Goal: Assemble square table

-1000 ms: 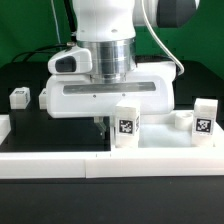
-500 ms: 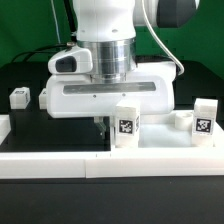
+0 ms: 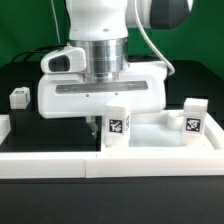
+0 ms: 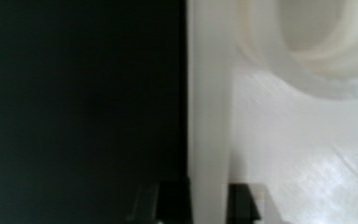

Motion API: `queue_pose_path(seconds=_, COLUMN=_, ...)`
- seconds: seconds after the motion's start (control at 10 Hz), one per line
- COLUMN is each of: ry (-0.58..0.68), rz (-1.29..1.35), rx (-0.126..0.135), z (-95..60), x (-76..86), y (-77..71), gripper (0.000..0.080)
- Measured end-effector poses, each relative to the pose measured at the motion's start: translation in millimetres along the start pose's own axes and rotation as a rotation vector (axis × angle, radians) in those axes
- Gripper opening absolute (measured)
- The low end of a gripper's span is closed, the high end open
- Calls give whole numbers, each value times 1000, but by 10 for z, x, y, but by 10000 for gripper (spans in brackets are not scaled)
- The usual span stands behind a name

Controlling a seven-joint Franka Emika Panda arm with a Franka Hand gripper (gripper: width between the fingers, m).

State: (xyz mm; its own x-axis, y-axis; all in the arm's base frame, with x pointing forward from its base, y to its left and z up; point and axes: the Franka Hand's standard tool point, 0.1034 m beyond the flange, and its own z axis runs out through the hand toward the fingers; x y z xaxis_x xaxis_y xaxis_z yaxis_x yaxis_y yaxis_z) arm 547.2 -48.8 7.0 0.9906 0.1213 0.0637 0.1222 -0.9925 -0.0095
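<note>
Gripper (image 4: pixel 197 200) | you are pinching the raised rim of the square table panel (image 3: pixel 150 143), jaws closed tight; why | rim is probably serving as handle for repositioning

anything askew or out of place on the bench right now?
Nothing damaged or spilled. Two leg pegs stand upright on the square table panel. A loose leg peg sits apart on the black surface, at the exterior view's left. The end effector clamps the panel's rim.

arm (image 3: pixel 100 50) low over black table (image 3: pixel 30 125) | panel (image 3: pixel 160 137) with two upright leg pegs (image 3: pixel 116 125) (image 3: pixel 194 118) | loose peg (image 3: pixel 18 98) at exterior view's left
</note>
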Motion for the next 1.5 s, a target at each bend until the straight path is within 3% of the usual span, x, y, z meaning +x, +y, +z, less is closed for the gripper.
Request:
queue_pose_path(seconds=0.6, ry=-21, rz=-471, rx=-28, z=-15, x=74, y=49, gripper=54)
queue_pose_path(seconds=0.7, ry=-20, rz=-679, rx=-40, z=-28, x=100, y=125, gripper=54)
queue_pose_path(seconds=1.1, ry=-41, rz=-858, rx=-48, z=-25, x=90, y=170, gripper=54)
queue_pose_path(seconds=1.3, ry=-49, rz=-959, rx=-29, z=-2, x=290, y=-64, gripper=54)
queue_pose_path(seconds=1.5, ry=-38, rz=-1080, rx=-54, z=4, x=378, y=-173, gripper=55)
